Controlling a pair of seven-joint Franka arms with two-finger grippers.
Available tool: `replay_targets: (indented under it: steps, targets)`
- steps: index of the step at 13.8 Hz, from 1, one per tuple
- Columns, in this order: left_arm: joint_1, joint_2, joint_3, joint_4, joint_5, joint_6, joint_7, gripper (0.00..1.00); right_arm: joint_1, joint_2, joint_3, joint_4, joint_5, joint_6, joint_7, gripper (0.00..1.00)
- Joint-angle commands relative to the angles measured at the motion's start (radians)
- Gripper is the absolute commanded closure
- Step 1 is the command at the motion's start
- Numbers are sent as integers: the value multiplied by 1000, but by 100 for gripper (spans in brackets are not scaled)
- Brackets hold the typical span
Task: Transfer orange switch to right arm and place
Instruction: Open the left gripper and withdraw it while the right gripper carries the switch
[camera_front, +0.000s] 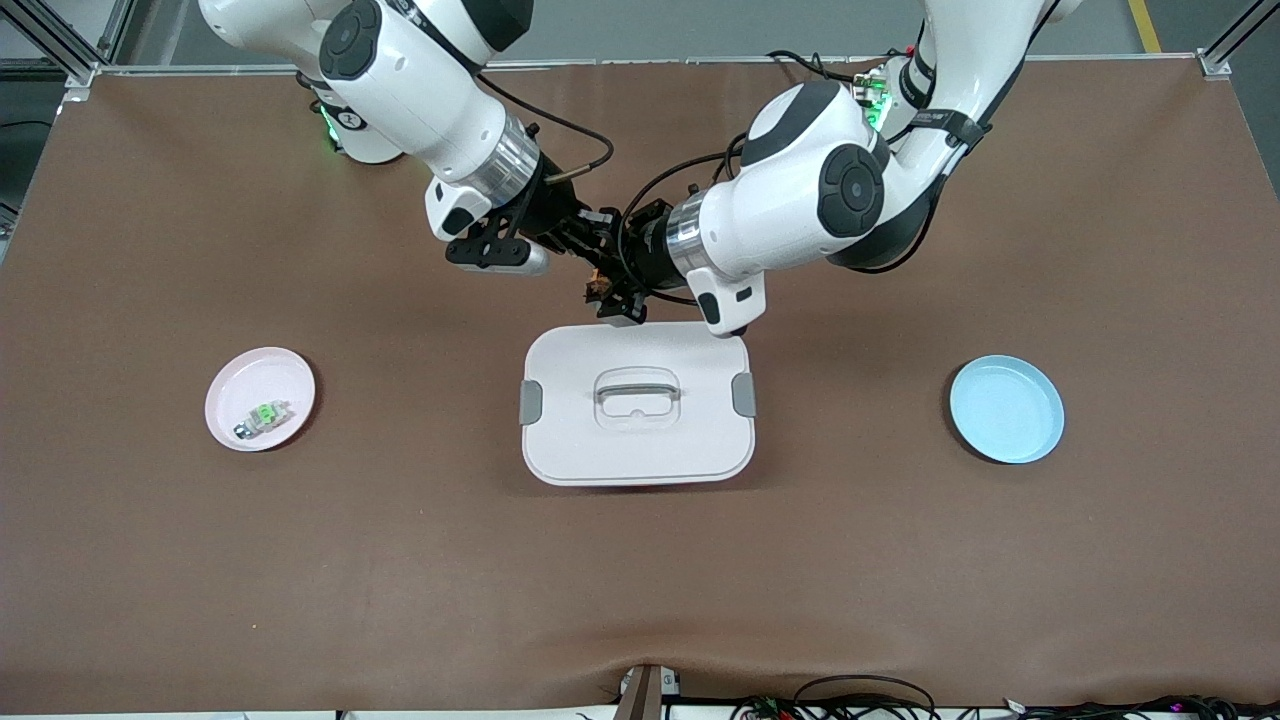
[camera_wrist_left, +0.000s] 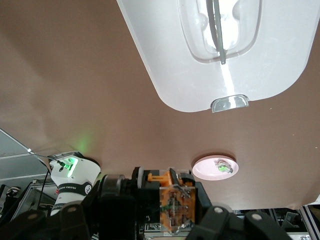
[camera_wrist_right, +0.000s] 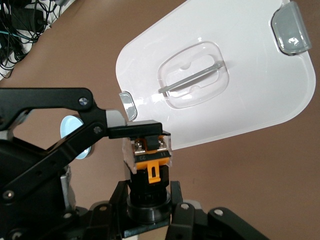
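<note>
Above the white plastic lidded box (camera_front: 637, 405), I see both grippers, left gripper (camera_front: 622, 252) and right gripper (camera_front: 590, 243), clenched end-on around the tiny orange switch (camera_wrist_right: 150, 155).

We've got a brown table (camera_front: 900, 560) here: white lidded box (camera_front: 637, 405) dead centre of the frame, pink plate (camera_front: 259, 397) at middle left, blue plate (camera_front: 1006, 408) at middle right.

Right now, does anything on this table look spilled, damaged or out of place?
Nothing stands out. Both the left gripper and right gripper are shut on the orange switch above the table; the white lid lies flat.
</note>
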Motion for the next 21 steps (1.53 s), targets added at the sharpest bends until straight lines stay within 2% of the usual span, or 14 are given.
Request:
replay_targets:
  steps: [1,6,9,11,13,14,16,18,21]
  targets:
    - [9,-10,6,27,-6,3,-13,0,8,7,-3,9,29,-8,0,100]
    - [32,-36,11,27,23,-12,-9,0,0,7,-4,15,29,-16,-3,100]
    - [67,-76,11,25,151,-49,-7,0,-11,2,-7,21,18,-31,-44,100]
    - [116,-91,6,27,254,-127,2,0,-35,-1,-10,21,12,-101,-150,100]
    - [148,-113,9,25,352,-150,80,0,-70,-13,-15,21,-10,-172,-286,100]
    - [165,-125,9,21,389,-168,138,0,-89,-19,-14,23,-60,-212,-331,100]
    - [213,-148,11,18,466,-256,285,0,-101,-27,-14,38,-216,-282,-415,100]
    - [294,-183,11,16,515,-338,458,0,-101,-28,-15,49,-350,-330,-489,100]
    - [446,-211,9,16,552,-374,736,0,-129,-53,-18,47,-474,-385,-639,100]
